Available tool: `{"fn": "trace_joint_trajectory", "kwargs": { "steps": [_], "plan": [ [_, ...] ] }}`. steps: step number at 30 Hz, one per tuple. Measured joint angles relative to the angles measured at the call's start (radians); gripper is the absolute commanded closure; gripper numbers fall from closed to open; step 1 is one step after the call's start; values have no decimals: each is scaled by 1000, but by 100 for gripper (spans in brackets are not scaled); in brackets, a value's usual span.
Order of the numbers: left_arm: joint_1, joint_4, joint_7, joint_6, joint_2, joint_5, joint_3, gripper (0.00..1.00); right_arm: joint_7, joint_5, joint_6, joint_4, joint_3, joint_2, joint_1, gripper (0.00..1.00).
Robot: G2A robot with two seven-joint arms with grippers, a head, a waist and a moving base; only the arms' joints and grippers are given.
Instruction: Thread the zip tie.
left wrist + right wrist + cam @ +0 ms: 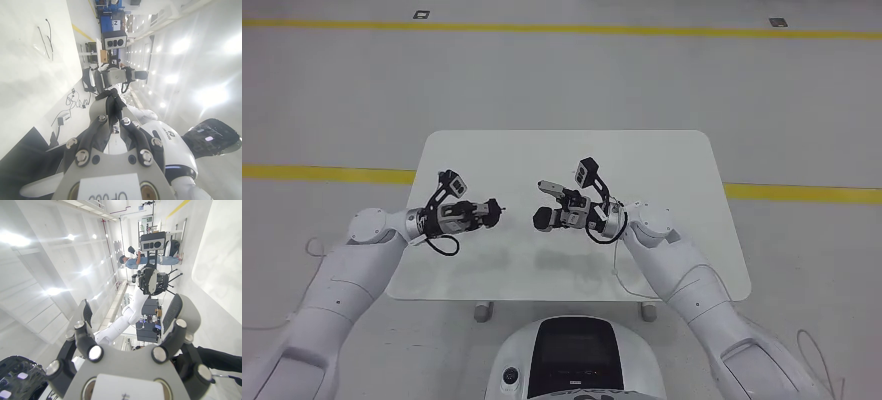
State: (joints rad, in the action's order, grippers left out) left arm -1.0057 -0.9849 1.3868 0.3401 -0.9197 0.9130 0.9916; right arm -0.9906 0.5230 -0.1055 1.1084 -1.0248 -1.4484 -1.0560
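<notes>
Left gripper (pixel 497 209) clamped shut on black zip tie (pixel 110 94) | right gripper (pixel 540 202), at its 3 o'clock, spread wide, empty.

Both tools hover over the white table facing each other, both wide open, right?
Not quite: the left tool is shut, as the left wrist view shows; only the right tool is open. They do face each other over the white table.
</notes>
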Motion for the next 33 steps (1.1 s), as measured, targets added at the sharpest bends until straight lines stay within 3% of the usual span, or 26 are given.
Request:
{"fn": "trace_joint_trajectory", "kwargs": {
  "steps": [5,10,18,22,33],
  "plan": [
    [-1,34,3,0,-24,-30,26,100,0,0,0,0,0,0,0,0],
    [-7,31,3,0,-44,-35,34,100,0,0,0,0,0,0,0,0],
    [-7,34,3,0,-45,-43,34,100,0,0,0,0,0,0,0,0],
    [-20,4,-34,0,-46,-75,28,100,0,0,0,0,0,0,0,0],
    [-36,-38,3,0,-53,-123,50,100,0,0,0,0,0,0,0,0]
  ]
}}
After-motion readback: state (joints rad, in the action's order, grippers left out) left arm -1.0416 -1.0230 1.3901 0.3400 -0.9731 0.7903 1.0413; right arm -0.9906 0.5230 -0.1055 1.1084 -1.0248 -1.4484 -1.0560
